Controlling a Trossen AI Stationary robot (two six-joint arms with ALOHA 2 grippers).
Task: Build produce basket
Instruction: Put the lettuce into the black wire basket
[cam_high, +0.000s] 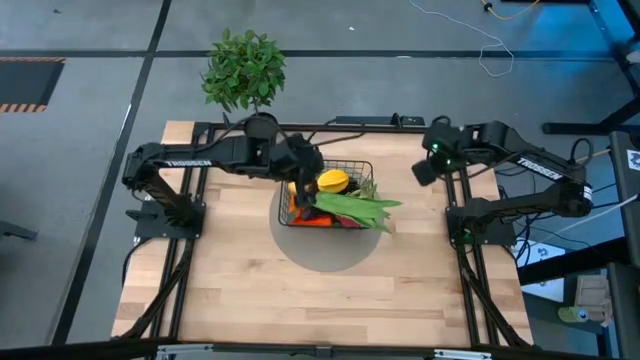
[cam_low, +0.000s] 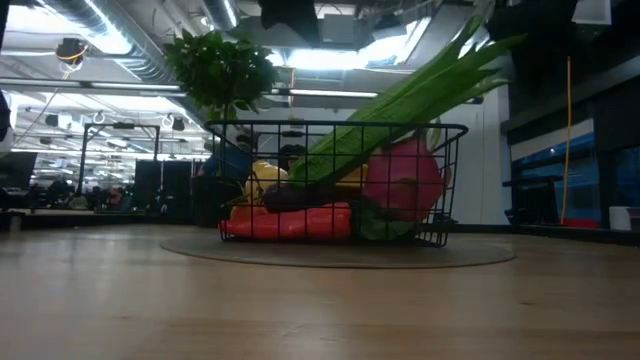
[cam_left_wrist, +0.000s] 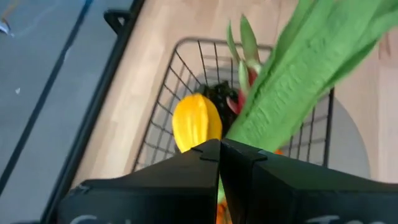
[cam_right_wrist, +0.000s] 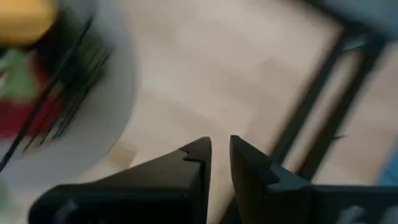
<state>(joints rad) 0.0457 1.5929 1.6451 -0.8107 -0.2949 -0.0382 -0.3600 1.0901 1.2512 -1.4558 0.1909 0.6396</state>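
Observation:
The black wire basket (cam_high: 345, 165) stands on a round grey mat (cam_high: 330, 250) at mid-table. In it lie long green stalks (cam_low: 400, 110), which lean on the rim and stick out over the right side, a yellow pepper (cam_left_wrist: 196, 121), a pink dragon fruit (cam_low: 403, 180) and a red-orange piece (cam_low: 290, 222). My left gripper (cam_left_wrist: 219, 146) is shut and empty, above the basket's left part (cam_high: 303, 180). My right gripper (cam_right_wrist: 221, 146) is shut but for a narrow slit. It hangs empty over bare table to the right of the basket (cam_high: 422, 172).
A leafy potted plant (cam_high: 243, 70) stands at the table's far edge, behind the basket. Black frame rails (cam_high: 190, 250) run along the table's left and right sides. Bare wood (cam_high: 330, 300) lies between the mat and the near edge.

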